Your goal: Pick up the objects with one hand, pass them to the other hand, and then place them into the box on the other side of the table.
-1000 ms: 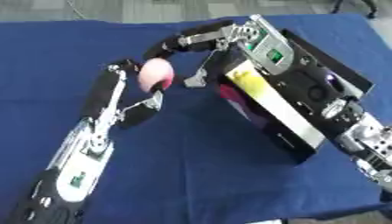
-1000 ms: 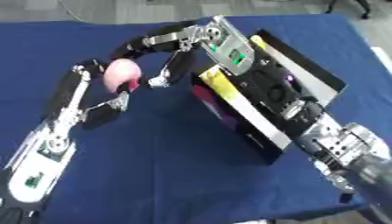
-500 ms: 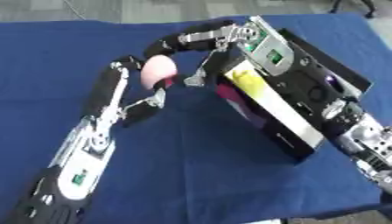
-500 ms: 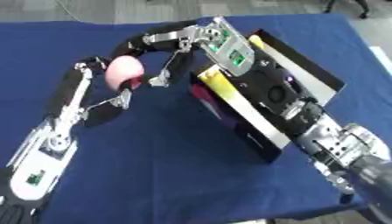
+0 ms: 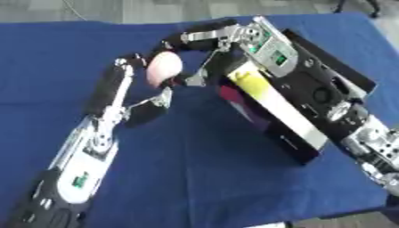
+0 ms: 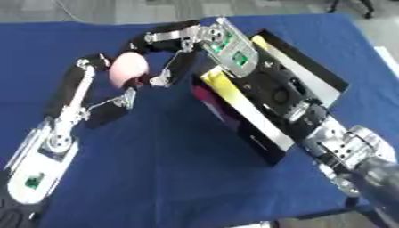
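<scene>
Above cloth (image 5: pixel 195 169) | left hand (image 5: pixel 134 73) grips pink object (image 5: pixel 164 67) (kind unclear) | box (image 5: pixel 269 111) part-hidden

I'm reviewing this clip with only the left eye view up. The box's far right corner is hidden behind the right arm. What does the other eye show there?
Observer: In the right eye view the box shows its far right rim bare, clear of the right arm.
Operator: And inside the box?
Observer: A yellow patch of the box's own print shows on the far wall, beyond the arm; your view shows only the yellow patch near the front.
Operator: Where does the handover stand?
Observer: The pink object sits in the left hand, with the right hand reaching over it; whether the right hand's fingers touch it, I cannot tell from either eye.
</scene>
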